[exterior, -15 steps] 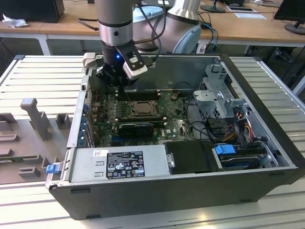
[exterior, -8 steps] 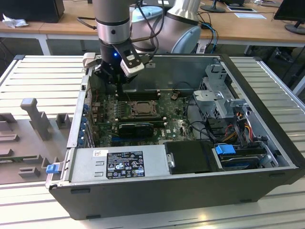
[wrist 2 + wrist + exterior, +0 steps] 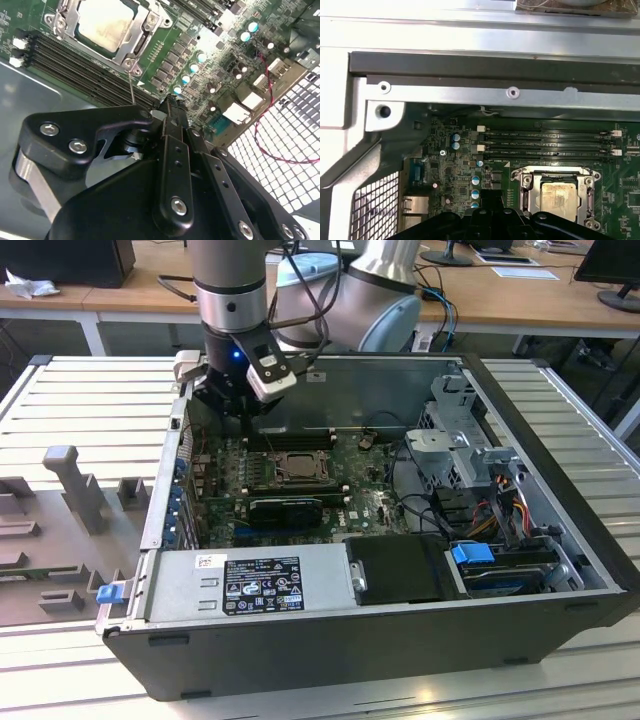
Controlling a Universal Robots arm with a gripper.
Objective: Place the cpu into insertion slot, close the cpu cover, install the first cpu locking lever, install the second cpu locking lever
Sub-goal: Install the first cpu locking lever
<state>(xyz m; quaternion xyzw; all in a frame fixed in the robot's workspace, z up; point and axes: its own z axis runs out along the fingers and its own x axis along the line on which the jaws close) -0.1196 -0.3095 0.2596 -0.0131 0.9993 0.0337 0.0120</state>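
— On the slatted table [image 3: 90, 390] sits an open computer case [image 3: 330, 660], with grey shaped blocks [image 3: 70, 485] on the exterior view's left and desks [image 3: 520, 290] behind. What crowds the work?

— The case walls, mostly. The claw [image 3: 238, 412] hangs from the arm at the far corner of the case on the exterior view's left, close under the metal edge. The second wrist view has a vent grille [image 3: 280, 145] and a thin red wire [image 3: 265, 135] just beside it. Long black memory slots [image 3: 545, 142] lie between that corner and the socket [image 3: 516, 176], and a row of small blue-topped cans [image 3: 476, 180] stands near them.

— And what is inside the case?

— A green board [image 3: 370, 505] on the floor. A grey power box [image 3: 250, 585] runs along the near wall. A drive cage [image 3: 455, 435] takes the exterior view's right, with cables [image 3: 500, 505] and a blue tab [image 3: 472, 552] below it. A black card [image 3: 285, 508] stands on the board just nearer than the socket.

— Where is the chip?

— Seated in the socket. The chip [image 3: 560, 194] is pale and beige, and the cover [image 3: 557, 175], a silvery frame, lies flat around it with the chip's face showing through the cut-out. Both wrist views agree on that.

— And the claw?

— It is above the board's corner, near the socket but off to one side, beyond the memory slots. In the second wrist view a thin silvery rod [image 3: 131, 87] runs from a screw at the socket's corner up to the claw's tip [image 3: 170, 106]. I cannot tell whether they touch. The claw is shut, and its black links overlap from this side.
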